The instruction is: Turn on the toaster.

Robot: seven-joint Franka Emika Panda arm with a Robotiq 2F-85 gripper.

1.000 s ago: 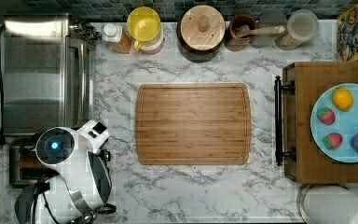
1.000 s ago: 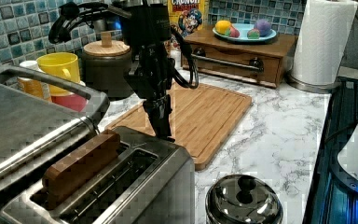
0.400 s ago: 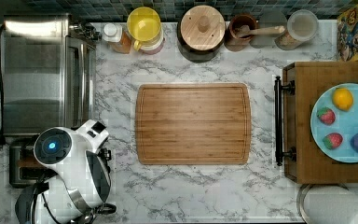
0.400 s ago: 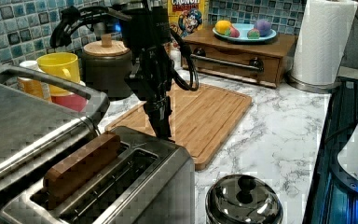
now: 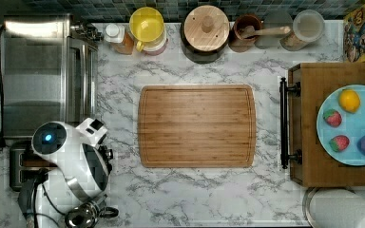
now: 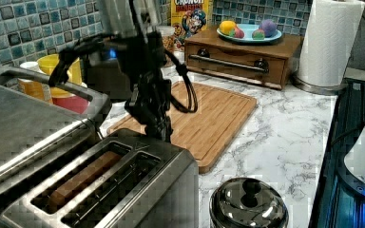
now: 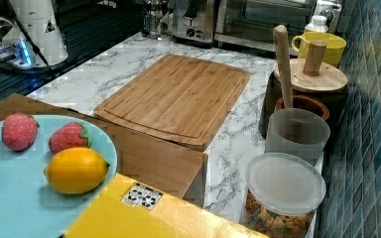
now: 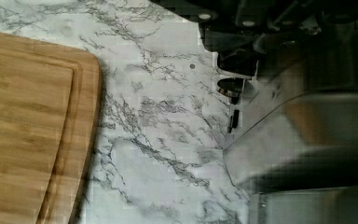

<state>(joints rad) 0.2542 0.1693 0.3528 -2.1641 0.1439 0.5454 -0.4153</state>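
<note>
In the left view, the toaster (image 6: 100, 190) occupies the near left corner of the marble counter (image 6: 275, 142), with a brown slice low in one slot. The gripper (image 6: 160, 133) hangs at the toaster's far end; its fingers are almost fully together. Further right, a cereal box (image 6: 189, 19) reads "CRUNCH".

White robot arm (image 5: 71, 161) stands at the top view's lower left, covering most of the small brushed-steel toaster (image 5: 16, 164). Large steel toaster oven (image 5: 45, 76) lies just above. Rectangular bamboo cutting board (image 5: 197, 126) occupies the marble counter (image 5: 195, 194) centre.
</note>
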